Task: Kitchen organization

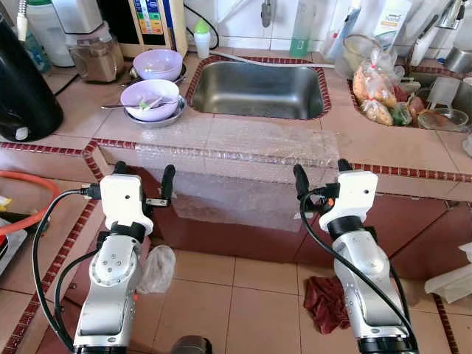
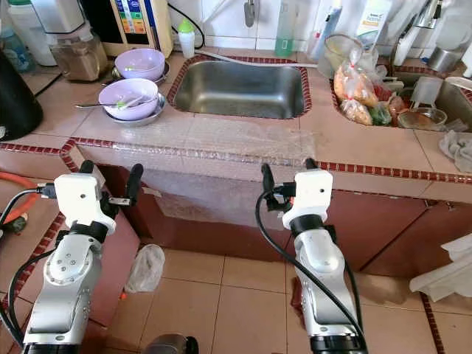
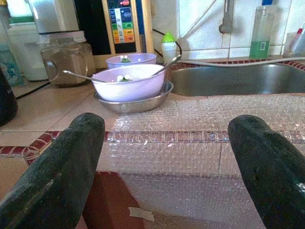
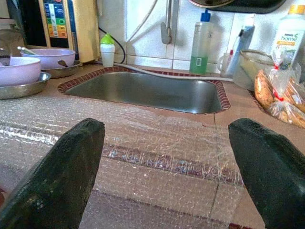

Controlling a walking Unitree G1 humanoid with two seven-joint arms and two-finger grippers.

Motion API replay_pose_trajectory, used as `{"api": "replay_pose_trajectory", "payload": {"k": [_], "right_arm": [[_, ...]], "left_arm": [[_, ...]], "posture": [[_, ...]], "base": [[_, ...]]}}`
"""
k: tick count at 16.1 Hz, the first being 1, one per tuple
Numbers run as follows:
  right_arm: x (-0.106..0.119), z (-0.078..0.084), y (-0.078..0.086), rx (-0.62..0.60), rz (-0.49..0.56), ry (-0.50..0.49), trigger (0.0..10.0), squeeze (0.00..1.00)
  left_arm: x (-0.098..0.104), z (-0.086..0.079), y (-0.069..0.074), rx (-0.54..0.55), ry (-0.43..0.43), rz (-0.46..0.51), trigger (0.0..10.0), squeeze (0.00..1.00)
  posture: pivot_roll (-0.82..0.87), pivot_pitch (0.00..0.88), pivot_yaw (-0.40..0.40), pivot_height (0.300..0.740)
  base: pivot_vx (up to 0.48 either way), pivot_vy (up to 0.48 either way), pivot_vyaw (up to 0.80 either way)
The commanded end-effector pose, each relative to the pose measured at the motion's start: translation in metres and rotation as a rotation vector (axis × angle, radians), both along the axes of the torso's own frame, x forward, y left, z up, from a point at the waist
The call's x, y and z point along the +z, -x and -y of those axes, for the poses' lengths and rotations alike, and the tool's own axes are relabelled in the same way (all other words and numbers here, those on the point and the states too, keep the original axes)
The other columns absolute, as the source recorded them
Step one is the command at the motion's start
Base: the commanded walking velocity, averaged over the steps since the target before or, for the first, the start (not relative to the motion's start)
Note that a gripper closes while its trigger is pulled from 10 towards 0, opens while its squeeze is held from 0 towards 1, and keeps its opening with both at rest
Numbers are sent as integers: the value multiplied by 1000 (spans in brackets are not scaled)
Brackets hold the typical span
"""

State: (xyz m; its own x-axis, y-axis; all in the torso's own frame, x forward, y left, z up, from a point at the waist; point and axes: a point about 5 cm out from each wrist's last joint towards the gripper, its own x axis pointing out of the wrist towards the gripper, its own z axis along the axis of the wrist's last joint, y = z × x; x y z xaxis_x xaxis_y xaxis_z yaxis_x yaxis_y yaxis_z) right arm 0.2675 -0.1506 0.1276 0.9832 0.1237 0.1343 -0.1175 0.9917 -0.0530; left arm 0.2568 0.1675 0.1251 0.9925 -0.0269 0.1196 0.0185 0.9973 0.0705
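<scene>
Two lilac bowls stand left of the steel sink (image 1: 258,90): the near bowl (image 1: 150,99) rests on a metal plate with a spoon and green scraps in it, the far bowl (image 1: 158,63) sits behind it. A sheet of bubble wrap (image 1: 243,158) drapes over the counter's front edge. My left gripper (image 1: 144,175) is open, held in front of the counter edge below the bowls. Open too, my right gripper (image 1: 322,173) hangs before the edge below the sink's right side. Neither holds anything.
A black appliance (image 1: 22,92) stands at the far left. A lidded jar (image 1: 94,53) and a small bottle (image 1: 201,38) line the back. Bagged food (image 1: 377,92) and dishes crowd the right counter. A red rag (image 1: 326,301) and a plastic bag (image 1: 156,269) lie on the floor.
</scene>
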Motion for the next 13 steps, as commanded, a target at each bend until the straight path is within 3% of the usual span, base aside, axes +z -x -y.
{"api": "replay_pose_trajectory", "payload": {"k": [1, 3, 4, 5, 6, 10, 11, 13], "right_arm": [[6, -2, 0, 21, 22, 8, 10000, 0], [6, -6, -1, 27, 22, 45, 10000, 0], [4, -5, -3, 0, 11, 34, 10000, 0], [5, -5, -3, 37, -4, -29, 10000, 0], [4, -6, -2, 63, 0, -26, 10000, 0], [5, -5, 0, 35, 15, 33, 10000, 0], [3, -4, -2, 3, 15, 97, 10000, 0], [1, -5, -2, 15, -10, 14, 10000, 0]], "left_arm": [[6, -1, -1, 1, -3, 21, 10000, 0], [7, -1, 0, 2, -2, 19, 10000, 0], [6, 0, 0, 3, -1, 17, 10000, 0], [6, -1, 0, 6, -1, 14, 10000, 0], [4, -3, 0, 12, 0, 8, 10000, 0], [4, -3, 1, 11, -2, 3, 10000, 0], [4, -2, 0, 7, -4, 3, 10000, 0], [4, -2, -1, 4, -3, 5, 10000, 0]], "posture": [[3, 0, 18, 740], [5, 0, 16, 740], [6, 0, 15, 740], [7, 0, 14, 740], [6, 0, 15, 740], [5, 0, 17, 740], [2, 0, 19, 740], [0, 0, 21, 740]], "base": [[0, 0, 0], [0, 0, 0], [0, 0, 0], [0, 0, 0], [0, 0, 0], [60, 0, 0], [247, 0, 0], [249, 0, 0]]}}
